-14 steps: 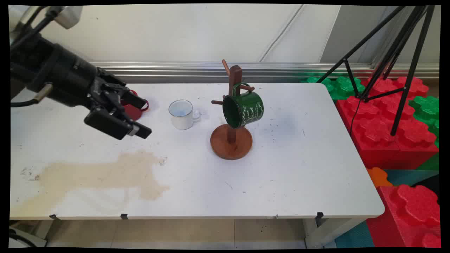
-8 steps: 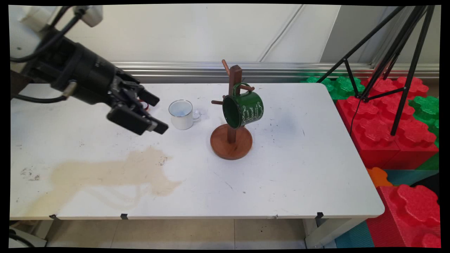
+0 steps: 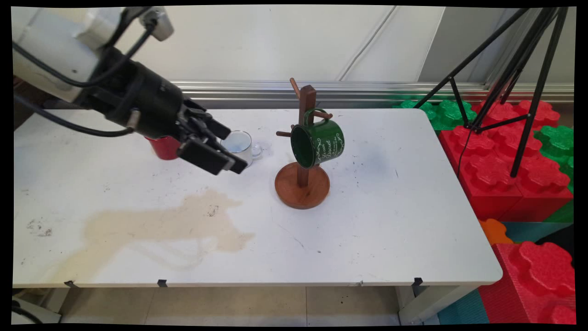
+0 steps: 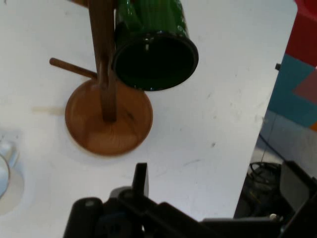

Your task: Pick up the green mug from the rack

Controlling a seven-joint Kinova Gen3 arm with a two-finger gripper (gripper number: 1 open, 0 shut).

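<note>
My black gripper [image 3: 232, 150] hangs open and empty just above the table, its fingers in front of the white enamel mug [image 3: 244, 140] and covering part of it. A red mug [image 3: 164, 148] stands behind the hand, half hidden. To the right, a green mug [image 3: 319, 143] hangs by its handle on a wooden mug tree [image 3: 302, 186]. The hand view looks at the green mug's dark mouth [image 4: 153, 54] and the tree's round base [image 4: 109, 121]. There the gripper [image 4: 218, 188] is wide open, and the white mug [image 4: 5, 168] shows at the left edge.
The arm's tan shadow [image 3: 161, 225] spreads over the table's near left. A black tripod [image 3: 505, 69] and red and green foam blocks [image 3: 505, 161] stand off the table's right side. The wall rail runs behind the table.
The arm has swung right and a little away from the camera, from in front of the red mug to the white mug. The fingers stay open. The mugs and the tree have not moved.
</note>
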